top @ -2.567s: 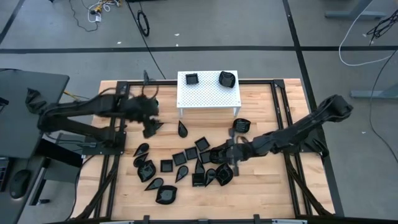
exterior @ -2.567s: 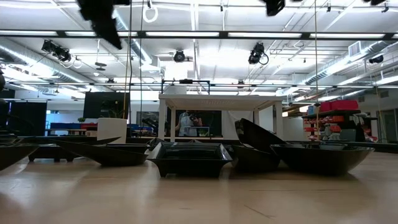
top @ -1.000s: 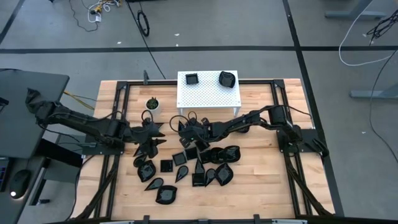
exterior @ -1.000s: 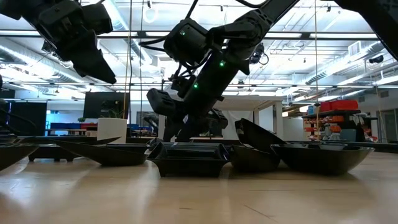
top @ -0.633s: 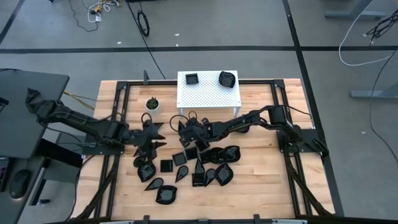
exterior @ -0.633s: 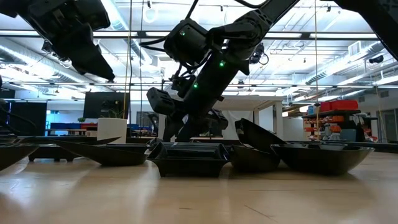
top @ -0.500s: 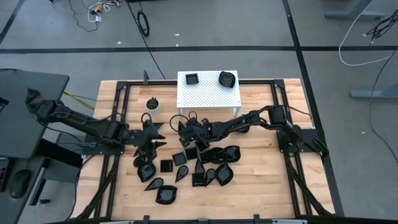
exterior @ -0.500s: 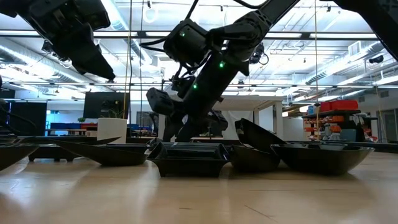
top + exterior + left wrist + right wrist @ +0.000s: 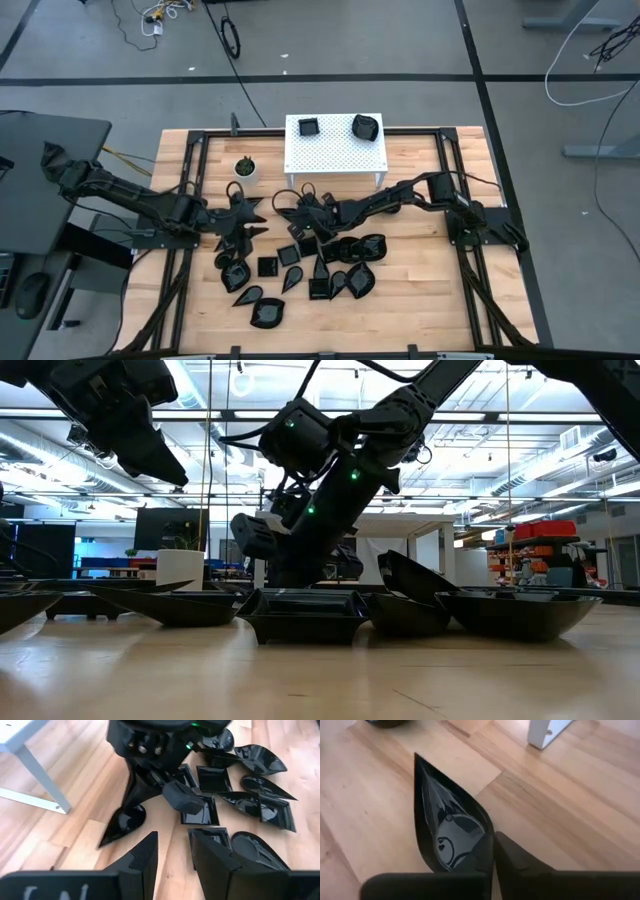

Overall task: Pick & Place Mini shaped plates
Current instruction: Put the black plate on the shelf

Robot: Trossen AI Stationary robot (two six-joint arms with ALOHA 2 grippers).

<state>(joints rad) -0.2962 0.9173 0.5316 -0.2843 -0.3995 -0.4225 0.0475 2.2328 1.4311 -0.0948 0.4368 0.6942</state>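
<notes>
While pinched, teardrop plate [image 9: 451, 832], right hand [image 9: 492, 851]

The high view hangs over the table [image 9: 410, 300] looking straight down, arms left and right of frame. The low view sits at tabletop level, close behind a row of plates [image 9: 305, 615], facing the room. The left wrist view looks past its fingers [image 9: 145, 857] at plates mid-frame and the other arm, upper centre. The right wrist view sits close over one teardrop plate [image 9: 450, 827], shared with the left wrist view.
</notes>
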